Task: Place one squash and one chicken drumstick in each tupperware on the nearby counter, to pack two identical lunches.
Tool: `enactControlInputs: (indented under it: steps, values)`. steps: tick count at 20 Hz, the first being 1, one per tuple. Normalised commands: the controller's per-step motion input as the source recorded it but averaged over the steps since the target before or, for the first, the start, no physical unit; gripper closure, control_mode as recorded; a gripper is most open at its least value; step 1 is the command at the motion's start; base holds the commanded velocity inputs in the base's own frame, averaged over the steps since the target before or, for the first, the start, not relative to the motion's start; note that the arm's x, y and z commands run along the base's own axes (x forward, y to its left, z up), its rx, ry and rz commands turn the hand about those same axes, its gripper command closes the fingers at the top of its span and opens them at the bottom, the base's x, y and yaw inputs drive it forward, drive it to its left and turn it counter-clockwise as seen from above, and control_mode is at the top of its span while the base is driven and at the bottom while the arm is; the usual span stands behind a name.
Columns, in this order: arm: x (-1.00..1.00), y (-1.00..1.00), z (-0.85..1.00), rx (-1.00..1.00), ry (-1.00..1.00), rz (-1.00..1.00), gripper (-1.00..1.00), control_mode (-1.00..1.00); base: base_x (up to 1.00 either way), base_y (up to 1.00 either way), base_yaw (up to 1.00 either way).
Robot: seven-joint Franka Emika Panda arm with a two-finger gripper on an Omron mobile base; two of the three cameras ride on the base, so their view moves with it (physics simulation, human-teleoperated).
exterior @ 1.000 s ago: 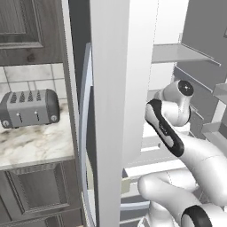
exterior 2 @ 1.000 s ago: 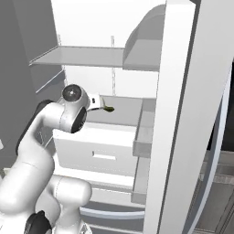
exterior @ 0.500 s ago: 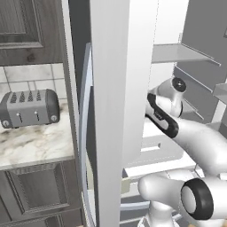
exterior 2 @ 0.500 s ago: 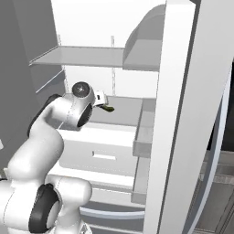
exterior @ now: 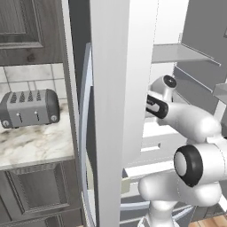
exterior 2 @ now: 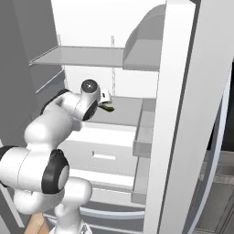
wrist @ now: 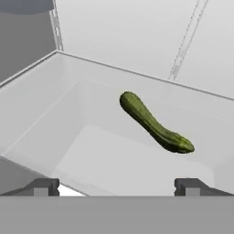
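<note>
Slim green squash (wrist: 154,122) on fridge shelf (wrist: 55,119), seemingly

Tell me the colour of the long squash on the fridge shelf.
Dark green, slightly bumpy skin; the squash shows best in the hand view.

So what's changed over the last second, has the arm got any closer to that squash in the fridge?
The arm has swung forward and deeper into the fridge, carrying the hand toward the slim squash lying on the glass shelf. Nothing has been grasped; the jaws stand open and empty. The squash, the toaster on the counter and the base stayed put.
</note>
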Motion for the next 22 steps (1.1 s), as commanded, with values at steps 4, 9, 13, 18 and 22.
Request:
enactControlInputs:
  steps: [4, 9, 13, 18, 22]
  values:
    - [0.51, 0.00, -0.39, 0.00, 0.00, 0.01, -1.00, -1.00, 0.00, 0.00, 0.00]
    - [0.49, 0.00, -0.24, 0.00, 0.00, 0.02, -1.00, -1.00, 0.00, 0.00, 0.00]
    - [0.46, -0.07, -0.02, 0.00, 0.00, 0.02, -1.00, -1.00, 0.00, 0.00, 0.00]
    - [0.42, -0.11, -0.07, 0.00, 0.00, 0.04, -1.00, -1.00, 0.00, 0.00, 0.00]
    - [0.28, -0.02, -0.24, 0.00, 0.00, 0.03, -1.00, -1.00, 0.00, 0.00, 0.00]
